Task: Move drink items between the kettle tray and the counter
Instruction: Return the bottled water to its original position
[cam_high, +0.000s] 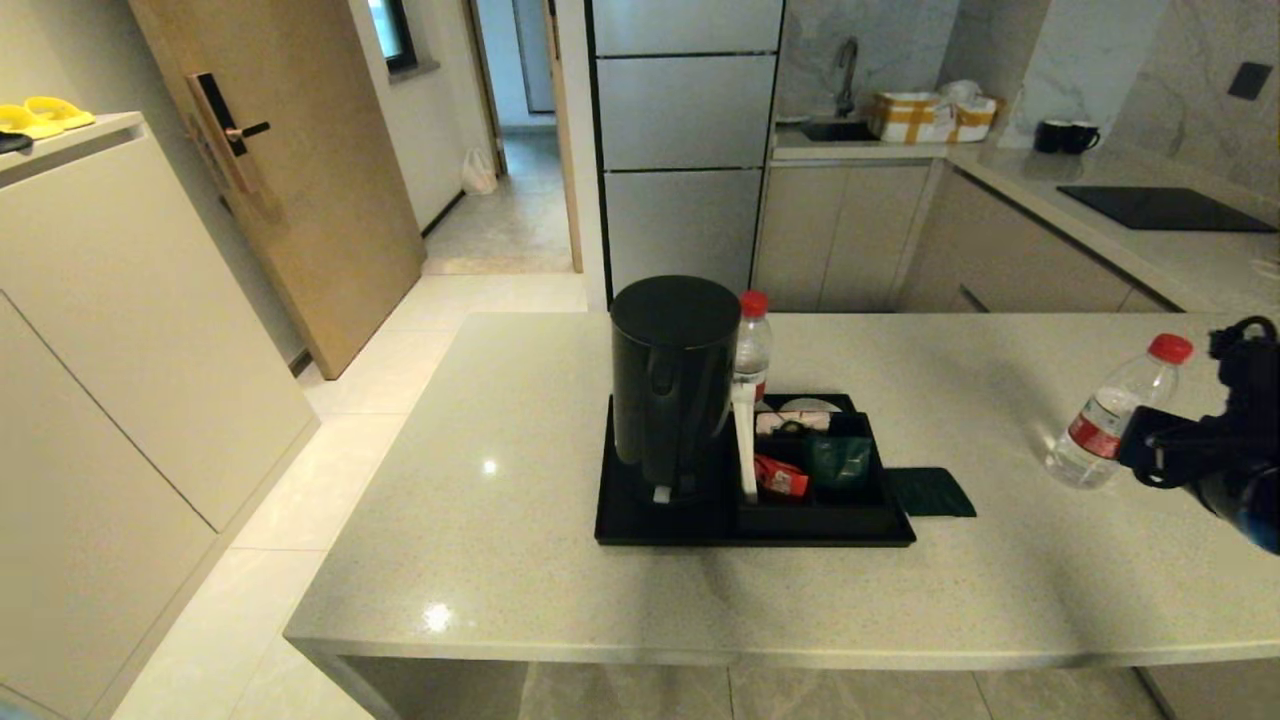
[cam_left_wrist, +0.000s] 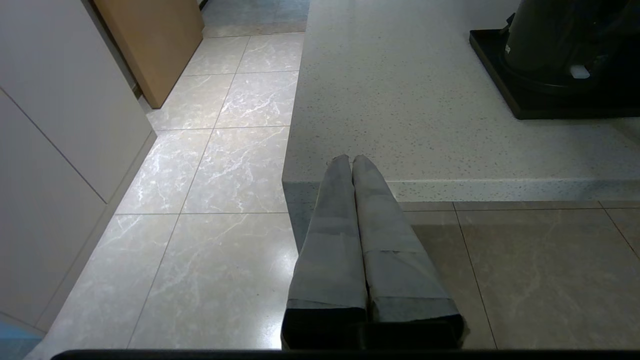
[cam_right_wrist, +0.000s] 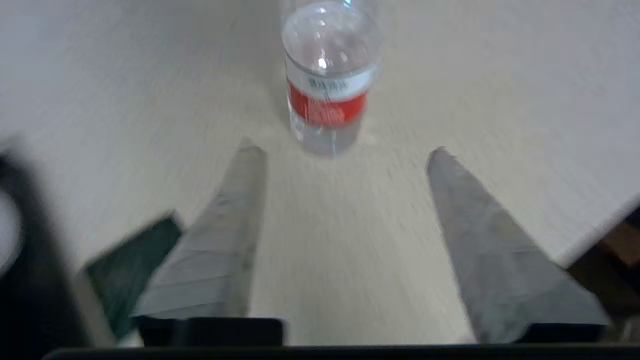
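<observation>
A tall black kettle (cam_high: 675, 385) stands on the black kettle tray (cam_high: 640, 528), with one red-capped water bottle (cam_high: 752, 345) just behind it. The tray's sachet box (cam_high: 830, 465) holds small packets. A flat dark green packet (cam_high: 930, 492) lies on the beige counter (cam_high: 480, 520), right of the tray. A second bottle (cam_high: 1110, 415) stands on the counter at far right. My right gripper (cam_right_wrist: 342, 152) is open, a little short of that bottle (cam_right_wrist: 327, 85) and not touching it. My left gripper (cam_left_wrist: 351, 159) is shut and empty, low by the counter's front left corner.
Behind the counter runs an L-shaped worktop with a black cooktop (cam_high: 1165, 208) and a sink (cam_high: 840, 128). A pale cabinet (cam_high: 120, 350) and a wooden door (cam_high: 290, 170) stand to the left across the tiled floor. The counter's right edge (cam_right_wrist: 600, 230) is out of view.
</observation>
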